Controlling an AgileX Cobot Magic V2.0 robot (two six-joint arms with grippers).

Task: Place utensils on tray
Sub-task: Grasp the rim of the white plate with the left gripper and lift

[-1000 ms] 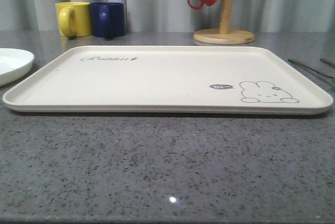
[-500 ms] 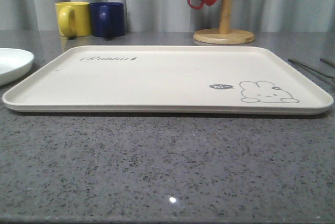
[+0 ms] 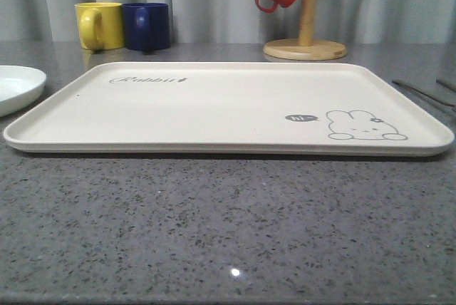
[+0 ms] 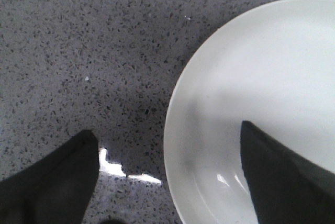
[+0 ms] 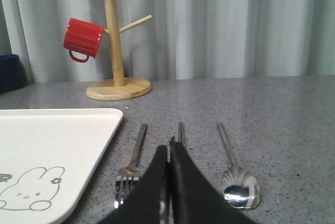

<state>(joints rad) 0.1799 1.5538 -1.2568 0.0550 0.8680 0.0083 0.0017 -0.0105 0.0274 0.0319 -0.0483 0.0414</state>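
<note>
Fork (image 5: 131,169), knife (image 5: 180,132) and spoon (image 5: 235,174) lying parallel on the table just right of the tray (image 3: 228,105), handles pointing away toward the curtain. Right gripper (image 5: 168,182) clenched over the knife. Left gripper (image 4: 167,171) spread wide, straddling the plate (image 4: 261,88) rim.

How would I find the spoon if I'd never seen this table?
Start at the big cream tray with the rabbit drawing. On the grey table beside its rabbit end lie three metal pieces in a row: fork, knife, then spoon. The spoon lies farthest from the tray and ends in a shiny oval bowl.
</note>
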